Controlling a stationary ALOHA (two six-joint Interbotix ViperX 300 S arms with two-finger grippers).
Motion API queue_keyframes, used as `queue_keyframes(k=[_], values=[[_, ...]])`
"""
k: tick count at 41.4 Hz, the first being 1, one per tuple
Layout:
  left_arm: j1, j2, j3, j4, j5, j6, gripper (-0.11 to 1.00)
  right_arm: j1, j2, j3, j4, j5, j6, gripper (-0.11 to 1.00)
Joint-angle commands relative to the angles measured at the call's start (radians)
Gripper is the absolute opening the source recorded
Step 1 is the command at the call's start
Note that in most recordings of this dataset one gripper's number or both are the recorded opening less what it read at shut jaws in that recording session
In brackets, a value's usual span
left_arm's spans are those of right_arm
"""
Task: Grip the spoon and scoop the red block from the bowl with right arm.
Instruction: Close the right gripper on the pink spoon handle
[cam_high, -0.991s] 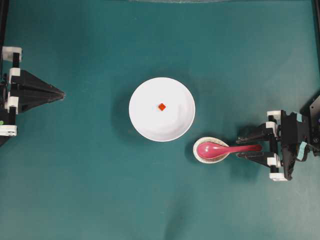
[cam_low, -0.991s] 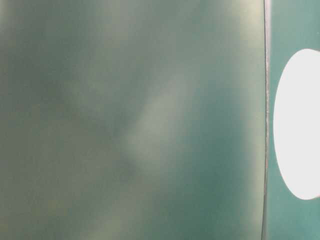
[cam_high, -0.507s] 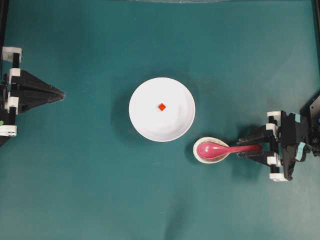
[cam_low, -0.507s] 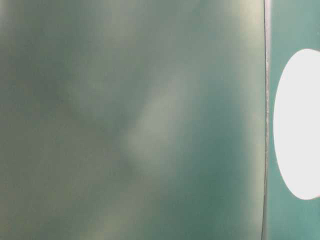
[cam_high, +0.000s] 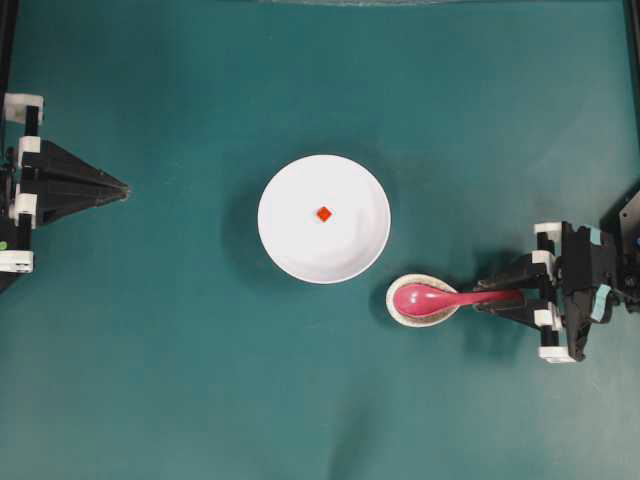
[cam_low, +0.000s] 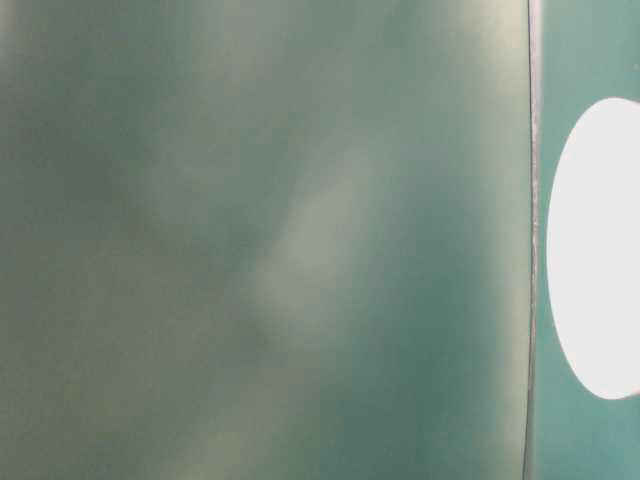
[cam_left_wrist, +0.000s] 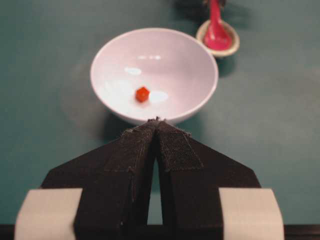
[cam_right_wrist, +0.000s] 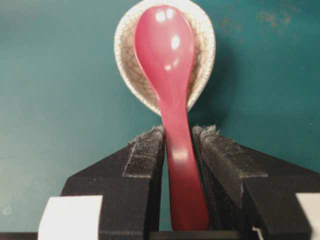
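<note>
On the green bench (cam_high: 180, 400), the right hand (cam_right_wrist: 179, 131) is straddling the handle of the spoon (cam_right_wrist: 170, 75), its two padded fingers (cam_right_wrist: 146, 150) flanking the pink-red shaft with slim gaps showing; it is neither fully released nor yet clenched on it. The scoop is resting in a small speckled dish (cam_high: 403, 310) just beside the bowl (cam_high: 290, 240), where the red block (cam_high: 324, 213) is lying near the middle. The left hand (cam_left_wrist: 156, 121) is sitting clenched and empty at the far edge, pointing at the bowl.

Glossy and rigid, the spoon looks light but slippery, and likely brittle if dropped; a firm pinch on the straight handle, well behind the scoop, seems the safest hold. The tiny cube may skate on the smooth white surface.

Compared with a second ago, the right hand's fingers are standing clearly nearer together around the handle, while spoon, dish, bowl and block are lying unmoved.
</note>
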Motion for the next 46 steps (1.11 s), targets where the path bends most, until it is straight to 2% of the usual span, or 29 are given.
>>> queue_keyframes(k=[1,13,30,35,46], values=[[0.002,0.003,-0.026,0.003,-0.006,-0.003,0.00,0.005,-0.006,-0.009,0.002,-0.005,0.002,0.34],[0.002,0.003,-0.026,0.003,-0.008,-0.005,0.00,0.005,-0.006,-0.008,0.002,-0.003,0.002,0.24],[0.002,0.003,-0.026,0.003,-0.008,-0.015,0.00,0.005,-0.006,-0.015,0.003,0.037,0.005,0.24],[0.002,0.003,-0.026,0.003,-0.008,-0.017,0.00,0.005,-0.008,-0.023,0.003,0.067,0.005,0.27],[0.002,0.003,-0.026,0.003,-0.006,-0.020,0.00,0.005,-0.018,-0.025,0.003,0.071,0.000,0.46]])
